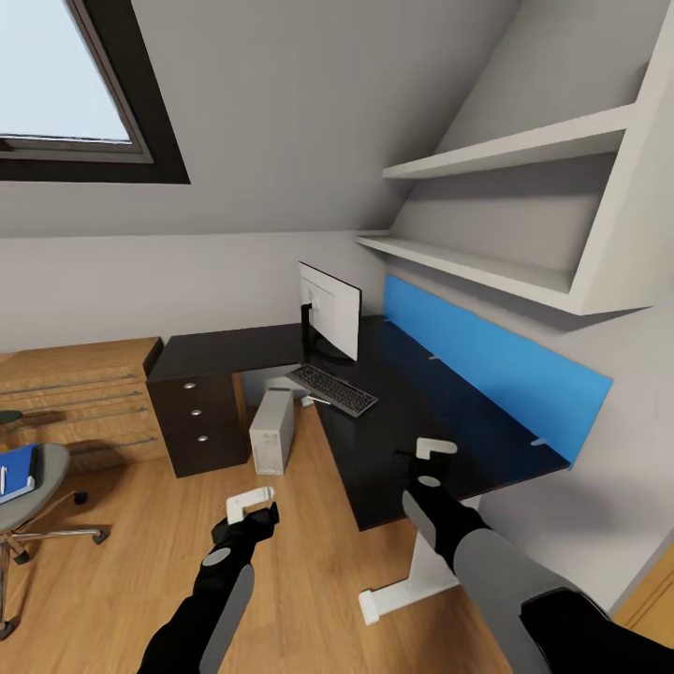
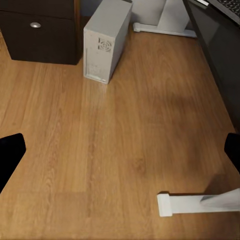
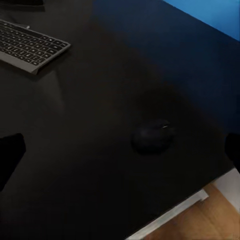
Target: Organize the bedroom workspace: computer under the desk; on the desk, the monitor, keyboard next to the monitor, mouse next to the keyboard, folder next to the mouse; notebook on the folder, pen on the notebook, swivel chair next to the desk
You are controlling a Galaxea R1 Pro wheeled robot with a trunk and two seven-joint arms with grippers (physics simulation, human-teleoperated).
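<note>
one desk (image 1: pixel 412 412), one monitor (image 1: pixel 329 311), one keyboard (image 1: pixel 333 388), one mouse (image 3: pixel 152 136), one computer (image 1: pixel 271 432), one chair (image 1: pixel 33 487), one folder (image 1: pixel 17 473), two grippers. the desk has a glossy black l-shaped top, white legs and a dark drawer block with three silver knobs visible; a blue panel (image 1: pixel 491 360) runs along its far edge at 2 o'clock. the monitor stands on the desk at 12 o'clock, white back showing, with the slim dark-keyed grey keyboard just beside it on the near side. the mouse, small, black and oval, lies on the desk top apart from the keyboard and near the desk's front edge, beneath the right gripper (image 1: pixel 435 447). the grey-white computer tower stands upright on the wood floor (image 2: pixel 115 150) under the desk, beside the drawers. the grey chair sits at 9 o'clock, well apart from the desk, with the blue folder flat on its seat. open floor lies between chair and desk. the left gripper (image 1: pixel 249 504) hangs over bare floor, fingers spread wide, holding nothing. the right gripper hangs over the desk's near end, fingers spread wide, holding nothing.
</note>
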